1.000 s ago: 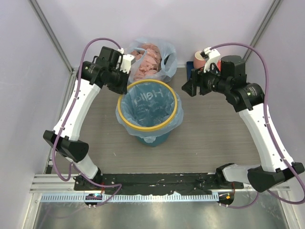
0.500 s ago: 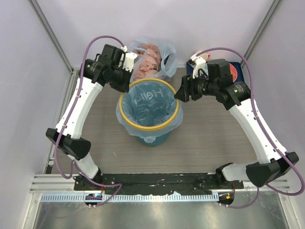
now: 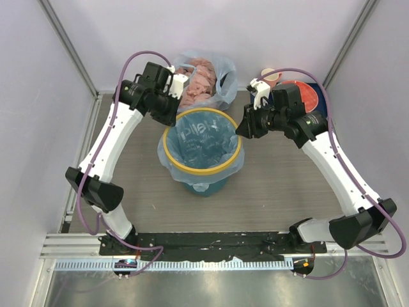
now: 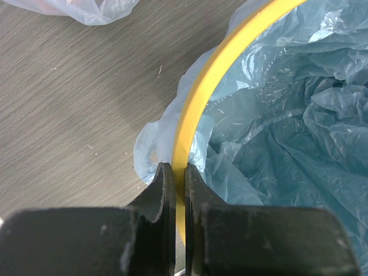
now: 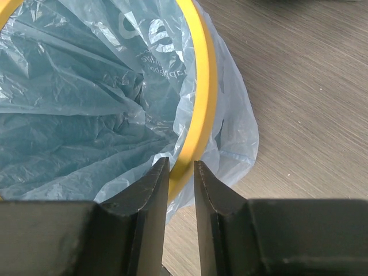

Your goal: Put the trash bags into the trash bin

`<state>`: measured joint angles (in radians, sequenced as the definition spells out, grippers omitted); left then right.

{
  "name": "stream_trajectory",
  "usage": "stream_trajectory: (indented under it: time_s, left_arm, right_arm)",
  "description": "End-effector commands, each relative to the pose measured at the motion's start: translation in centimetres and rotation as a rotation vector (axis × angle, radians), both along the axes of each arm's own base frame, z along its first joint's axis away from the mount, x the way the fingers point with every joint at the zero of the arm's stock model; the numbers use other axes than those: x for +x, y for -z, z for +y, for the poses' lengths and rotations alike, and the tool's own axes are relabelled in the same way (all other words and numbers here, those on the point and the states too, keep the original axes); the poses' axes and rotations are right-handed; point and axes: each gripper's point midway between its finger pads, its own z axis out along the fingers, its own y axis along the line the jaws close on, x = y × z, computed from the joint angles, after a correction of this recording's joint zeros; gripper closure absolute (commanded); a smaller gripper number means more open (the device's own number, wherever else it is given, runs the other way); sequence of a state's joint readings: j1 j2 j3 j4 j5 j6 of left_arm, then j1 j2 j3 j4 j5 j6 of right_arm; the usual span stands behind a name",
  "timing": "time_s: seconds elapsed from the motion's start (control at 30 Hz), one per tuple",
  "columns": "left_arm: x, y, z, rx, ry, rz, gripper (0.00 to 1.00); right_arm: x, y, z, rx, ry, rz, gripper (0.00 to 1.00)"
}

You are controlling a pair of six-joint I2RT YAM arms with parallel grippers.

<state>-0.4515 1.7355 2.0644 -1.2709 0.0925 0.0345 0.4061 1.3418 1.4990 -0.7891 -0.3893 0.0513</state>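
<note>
The left gripper (image 4: pixel 178 170) clamps the bin (image 3: pixel 202 173) rim, over the bag (image 3: pixel 201 144), at 11 o'clock; the right gripper (image 5: pixel 180 164) straddles it at 2 o'clock.

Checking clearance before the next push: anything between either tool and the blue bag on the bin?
Only the yellow ring. The left tool pinches the yellow ring over the trash bag; the right tool straddles the ring opposite. The whitish bag of pink lumps sits behind the trash bin, clear of both.

clear bag of pink lumps (image 3: pixel 201 80); pink mug (image 3: pixel 271 76) beside red disc (image 3: pixel 310 96).
</note>
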Motion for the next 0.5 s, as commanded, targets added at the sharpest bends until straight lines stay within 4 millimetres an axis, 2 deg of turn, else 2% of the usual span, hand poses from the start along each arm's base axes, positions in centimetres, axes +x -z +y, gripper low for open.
stream_trajectory:
  time_s: [0.0,0.17,0.23,0.27,0.3,0.33,0.37,0.4,0.43,0.47]
  left_arm:
    - [-0.5,-0.1,0.5,0.021,0.010,-0.014,0.95]
    - [-0.6,0.4,0.6,0.031,0.022,-0.003,0.89]
    - [-0.7,0.2,0.6,0.024,0.025,-0.009,0.82]
    - [-0.9,-0.6,0.4,-0.004,0.037,-0.021,0.77]
    - [-0.8,-1.1,0.6,-0.017,0.037,-0.026,0.63]
    - [-0.8,-1.7,0.7,-0.035,0.037,-0.035,0.58]
    - [-0.6,-3.1,0.9,-0.063,0.029,-0.070,0.52]
    - [-0.5,-4.0,1.2,-0.106,0.028,-0.080,0.41]
    - [-0.5,-4.9,1.3,-0.134,0.034,-0.094,0.35]
    - [-0.5,-6.6,1.6,-0.166,0.037,-0.140,0.30]
  right_arm:
    - [0.4,1.3,-0.8,-0.049,0.014,-0.013,0.71]
    - [0.3,1.4,-0.7,-0.051,0.006,-0.019,0.70]
    - [0.2,0.9,-0.6,-0.039,-0.004,-0.023,0.62]
    - [0.0,0.4,-0.5,-0.031,-0.008,-0.030,0.57]
    - [0.1,0.0,-0.4,-0.026,-0.010,-0.036,0.52]
    - [0.1,-1.3,-0.3,-0.010,-0.016,-0.064,0.47]
    - [0.1,-2.1,-0.2,0.000,-0.021,-0.081,0.38]
    - [0.1,-2.8,-0.2,0.006,-0.022,-0.095,0.35]
    - [0.2,-4.4,-0.2,0.020,-0.024,-0.134,0.31]
    - [0.1,-5.1,-0.1,0.029,-0.029,-0.149,0.27]
